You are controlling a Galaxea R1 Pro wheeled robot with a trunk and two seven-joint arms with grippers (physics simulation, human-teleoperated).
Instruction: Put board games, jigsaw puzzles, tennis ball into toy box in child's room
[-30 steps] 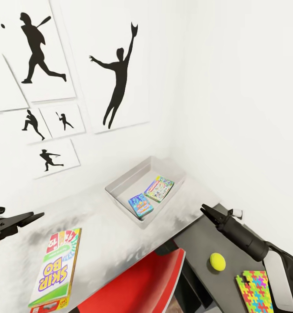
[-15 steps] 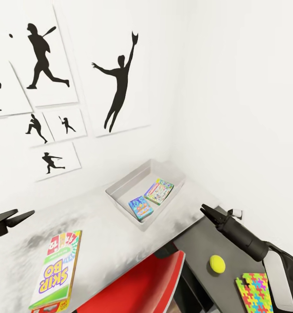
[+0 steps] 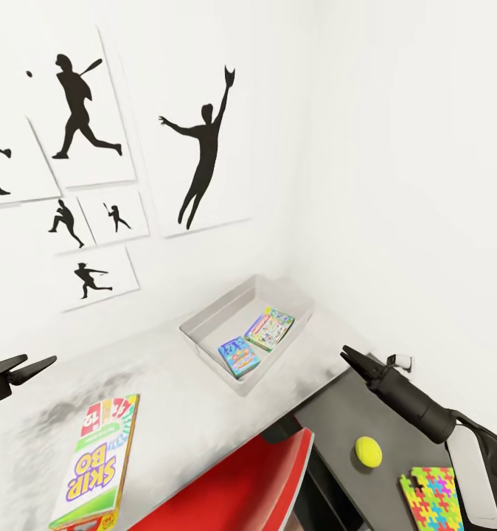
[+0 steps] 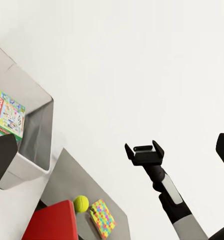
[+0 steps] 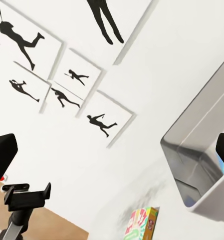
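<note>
Both my pincers, left (image 3: 16, 366) and right (image 3: 349, 356), hang open and empty; low in frame, the tennis ball (image 3: 368, 451) may roll off if nudged.

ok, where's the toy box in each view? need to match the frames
Head view: toy box just below centre, on the pale table in the wall corner, two board games inside.
Left wrist view: at the left edge, one board game visible inside.
Right wrist view: at the right edge, its inside partly seen.
Shared landmark, head and right wrist views: the SKIP BO box.
</note>
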